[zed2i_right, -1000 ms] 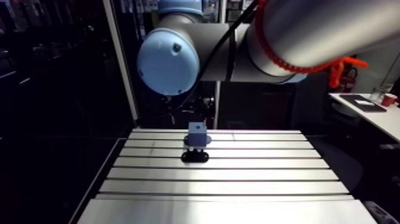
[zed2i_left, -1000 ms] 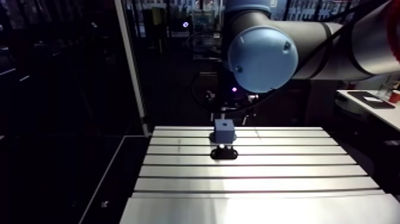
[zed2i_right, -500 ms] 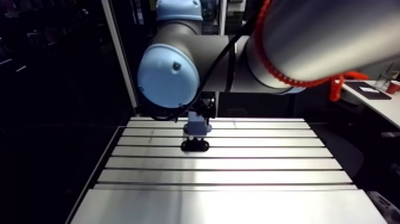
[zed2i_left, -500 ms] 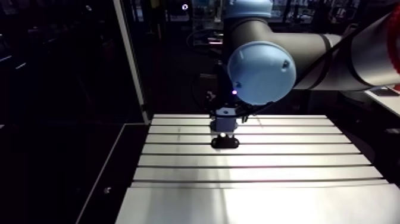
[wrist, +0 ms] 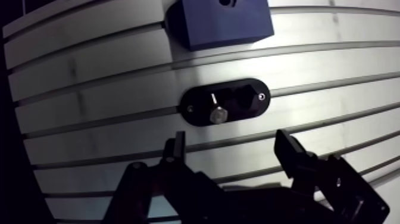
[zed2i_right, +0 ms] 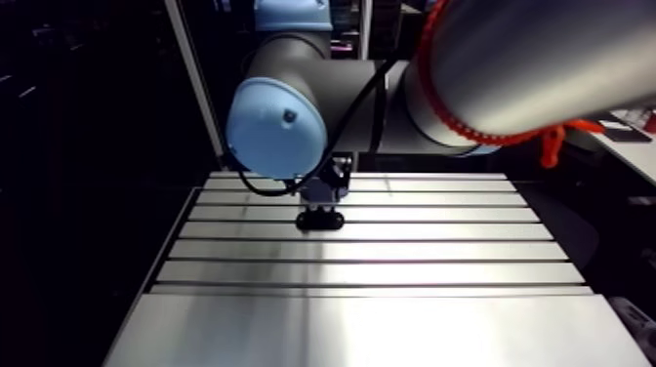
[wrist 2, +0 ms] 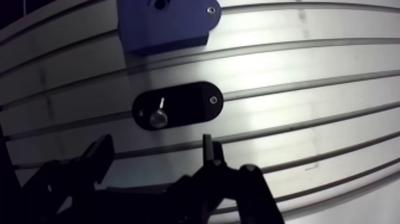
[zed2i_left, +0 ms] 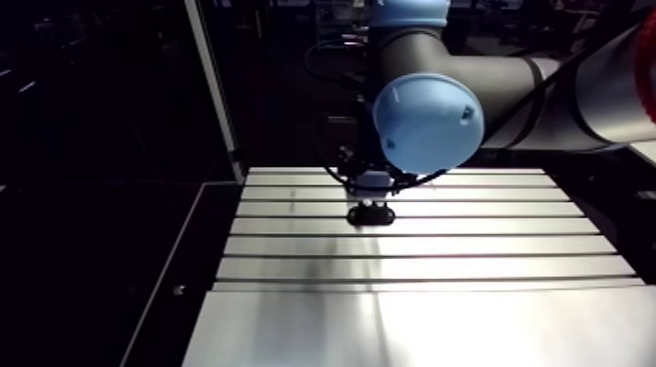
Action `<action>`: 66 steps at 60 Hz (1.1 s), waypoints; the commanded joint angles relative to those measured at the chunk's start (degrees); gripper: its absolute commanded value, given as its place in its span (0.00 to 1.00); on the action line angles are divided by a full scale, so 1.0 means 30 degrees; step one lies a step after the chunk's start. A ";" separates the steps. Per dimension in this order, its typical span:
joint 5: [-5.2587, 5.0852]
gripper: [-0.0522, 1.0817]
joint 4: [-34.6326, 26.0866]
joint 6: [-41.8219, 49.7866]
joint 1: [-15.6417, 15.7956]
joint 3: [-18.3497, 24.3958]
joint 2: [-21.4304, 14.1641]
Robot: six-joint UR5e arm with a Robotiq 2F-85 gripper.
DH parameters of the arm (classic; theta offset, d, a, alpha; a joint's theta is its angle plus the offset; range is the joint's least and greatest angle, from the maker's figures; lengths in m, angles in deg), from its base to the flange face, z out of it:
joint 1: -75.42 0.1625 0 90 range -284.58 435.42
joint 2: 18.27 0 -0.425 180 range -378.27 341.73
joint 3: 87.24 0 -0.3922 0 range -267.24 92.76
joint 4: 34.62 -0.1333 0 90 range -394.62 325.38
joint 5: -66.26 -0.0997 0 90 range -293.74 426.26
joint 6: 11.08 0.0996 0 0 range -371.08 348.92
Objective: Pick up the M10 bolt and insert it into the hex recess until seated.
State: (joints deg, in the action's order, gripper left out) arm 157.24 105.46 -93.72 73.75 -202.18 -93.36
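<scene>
The robot's pincer hangs spread and empty above the slotted surface, its two fingers wide apart and touching nothing. At its twelve o'clock, near but apart, a black oval holder lies flat on the surface. The bolt stands in it toward the nine o'clock end as seen from the pincer, one silver end turned up to the camera. Beyond the holder, again at twelve o'clock and just beside it, sits a blue block.

The job looks barely begun. The bolt has not yet been gripped, so the close on it, the lift, the carry, the insertion and the seating all appear to lie ahead.

The hex recess itself cannot be made out. A darker cut-out shows in the holder at the bolt's three o'clock, and a dark hole sits on the block where the wrist view cuts it off, but neither reads clearly as six-sided. Whether the bolt's head or its shank points upward is hard to tell. In the arm view the light-blue joint cap covers only part of the pincer, leaving the block's front face in sight just above the holder.
</scene>
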 commanded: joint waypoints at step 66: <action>-0.0138 0.36 0.1256 -0.0121 -0.0028 0.0211 0.1842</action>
State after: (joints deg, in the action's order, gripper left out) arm 156.83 109.13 -94.08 73.72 -201.61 -88.21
